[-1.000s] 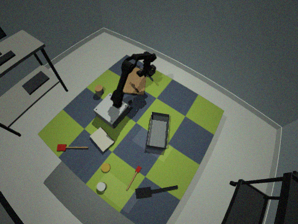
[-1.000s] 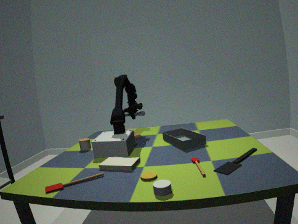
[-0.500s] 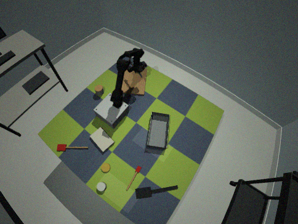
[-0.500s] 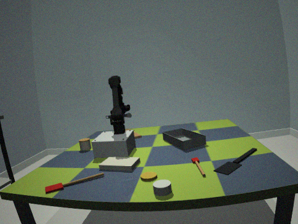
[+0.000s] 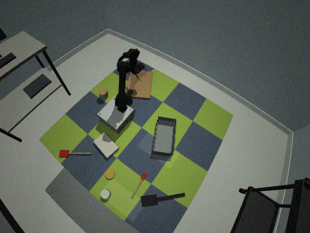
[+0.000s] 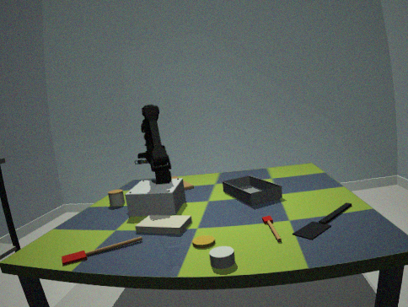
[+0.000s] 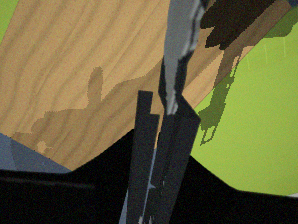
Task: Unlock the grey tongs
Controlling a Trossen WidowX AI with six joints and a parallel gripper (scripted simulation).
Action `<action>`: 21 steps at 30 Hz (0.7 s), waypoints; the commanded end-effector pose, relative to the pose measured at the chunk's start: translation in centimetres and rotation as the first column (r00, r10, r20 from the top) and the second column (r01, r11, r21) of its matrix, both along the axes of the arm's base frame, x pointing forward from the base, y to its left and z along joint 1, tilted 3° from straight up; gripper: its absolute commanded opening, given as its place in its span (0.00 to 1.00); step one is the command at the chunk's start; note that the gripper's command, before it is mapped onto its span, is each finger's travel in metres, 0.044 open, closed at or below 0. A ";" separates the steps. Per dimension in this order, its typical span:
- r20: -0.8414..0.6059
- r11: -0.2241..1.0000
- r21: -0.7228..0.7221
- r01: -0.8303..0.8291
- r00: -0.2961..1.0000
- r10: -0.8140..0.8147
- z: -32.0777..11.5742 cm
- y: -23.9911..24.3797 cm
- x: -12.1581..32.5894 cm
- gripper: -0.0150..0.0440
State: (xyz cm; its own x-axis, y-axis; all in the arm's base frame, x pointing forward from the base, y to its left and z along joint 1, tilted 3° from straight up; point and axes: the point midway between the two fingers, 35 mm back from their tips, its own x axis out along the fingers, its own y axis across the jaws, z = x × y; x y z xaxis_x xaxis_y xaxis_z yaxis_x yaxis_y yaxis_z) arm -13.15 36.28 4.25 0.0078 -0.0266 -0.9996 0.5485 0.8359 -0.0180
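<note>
My gripper is shut on the grey tongs. It holds them above the wooden board, with the arms together as far as the wrist view shows. The board lies at the back of the checked mat, behind the arm's base; only its corner shows in the exterior view. The arm reaches out behind its base. The grey roasting tin stands empty to the right, well away from the gripper.
The arm's grey pedestal stands beside the board. A white slab, a tan cylinder, two red spatulas, a black spatula, an orange disc and a white puck lie on the mat.
</note>
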 end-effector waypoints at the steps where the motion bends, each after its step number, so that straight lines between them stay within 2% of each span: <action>1: -0.005 1.000 0.006 0.017 1.000 -0.017 0.1 0.1 0.1 0.00; 7: -0.039 0.999 0.022 0.031 0.999 -0.030 -0.2 0.4 0.1 0.00; 21: -0.315 0.979 0.146 0.143 0.945 -0.091 -2.1 2.0 0.1 0.00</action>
